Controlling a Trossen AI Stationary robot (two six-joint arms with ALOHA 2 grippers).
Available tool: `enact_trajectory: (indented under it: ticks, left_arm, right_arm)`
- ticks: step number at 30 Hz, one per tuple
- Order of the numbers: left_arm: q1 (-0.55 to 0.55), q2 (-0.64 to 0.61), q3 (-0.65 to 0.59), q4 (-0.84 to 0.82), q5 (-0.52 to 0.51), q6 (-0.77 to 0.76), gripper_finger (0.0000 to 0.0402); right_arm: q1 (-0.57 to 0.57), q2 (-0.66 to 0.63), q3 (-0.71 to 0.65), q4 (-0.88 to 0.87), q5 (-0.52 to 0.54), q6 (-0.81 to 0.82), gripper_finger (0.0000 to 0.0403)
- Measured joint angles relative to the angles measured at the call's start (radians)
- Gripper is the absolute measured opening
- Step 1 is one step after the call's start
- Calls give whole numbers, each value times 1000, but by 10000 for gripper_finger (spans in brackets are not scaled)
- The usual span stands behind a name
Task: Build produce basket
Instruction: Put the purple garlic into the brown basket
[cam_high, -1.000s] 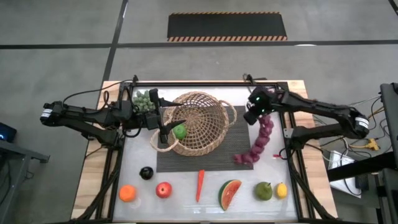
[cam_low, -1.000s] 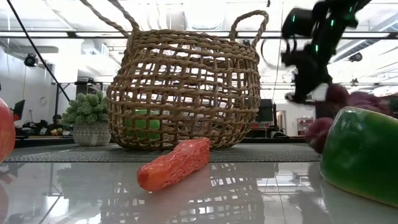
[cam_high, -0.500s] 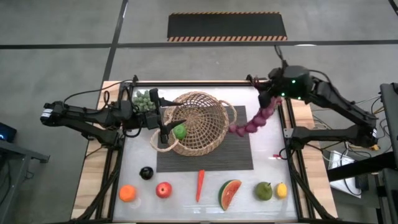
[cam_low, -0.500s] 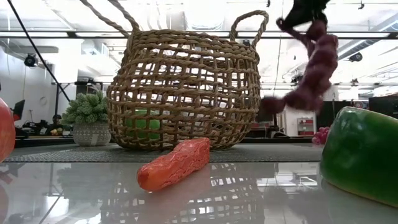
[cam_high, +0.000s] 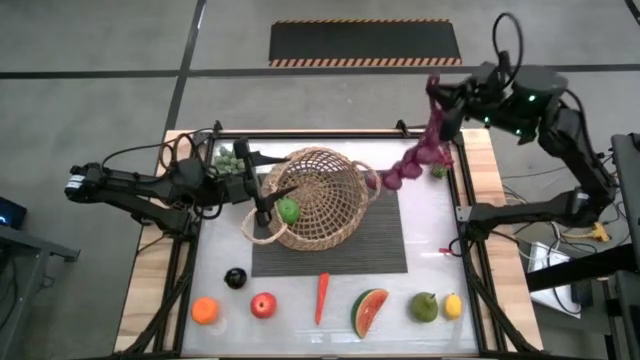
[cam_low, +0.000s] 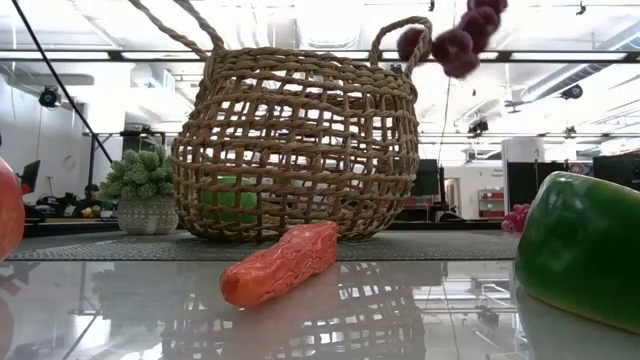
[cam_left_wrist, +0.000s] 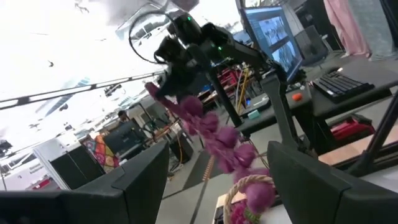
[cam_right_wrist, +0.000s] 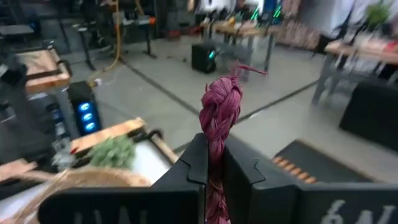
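The tan wicker basket (cam_high: 318, 197) stands on a dark ribbed mat (cam_high: 385, 250), with a green apple (cam_high: 288, 210) inside. My right gripper (cam_high: 440, 108) is high over the table's far right and shut on a purple grape bunch (cam_high: 412, 160). The bunch hangs slanting toward the basket's right handle (cam_high: 372, 182) and shows high in the low view (cam_low: 452, 42). My left gripper (cam_high: 264, 205) is open well above the basket's left rim. Plum (cam_high: 235, 278), orange (cam_high: 204, 311), red apple (cam_high: 263, 305), carrot (cam_high: 321, 297), watermelon slice (cam_high: 369, 312), pear (cam_high: 424, 307) and lemon (cam_high: 452, 306) lie along the near side. My right gripper pinches the grape bunch's twisted purple stem (cam_right_wrist: 217, 118) between its two fingers, and the stem's tip sticks out past them. The bunch hangs below the gripper, lifted clear of the table and the mat. My left gripper: its fingers do not touch the basket's left rim (cam_high: 258, 222).
A green bunch (cam_high: 232, 160) sits at the far left corner beside the left arm. A small green piece (cam_high: 437, 171) lies near the far right edge. The white tabletop shows bare between the mat and the near row of produce.
My right gripper has risen and gone toward the table's far right corner with the grape bunch. The bunch's lower end, which lay on the mat's right part, is lifted clear and has swung toward the basket's right handle.
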Motion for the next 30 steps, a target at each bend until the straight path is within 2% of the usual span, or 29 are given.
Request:
enact_trajectory:
  ticks: [7,15,18,24,30]
  left_arm:
    - [0,0,0,1,-25,-2,254]
    - [1,2,-1,10,-235,-2,254]
    - [1,0,0,22,-286,-2,254]
    - [0,-26,0,49,-292,-2,254]
    - [-14,-61,0,54,-278,-38,254]
  right_arm:
    - [0,122,241,74,29,-72,13]
    - [0,274,451,170,2,-94,13]
    - [2,331,495,180,-84,-57,13]
    - [9,441,553,233,-346,118,13]
    - [89,515,561,237,-376,134,13]
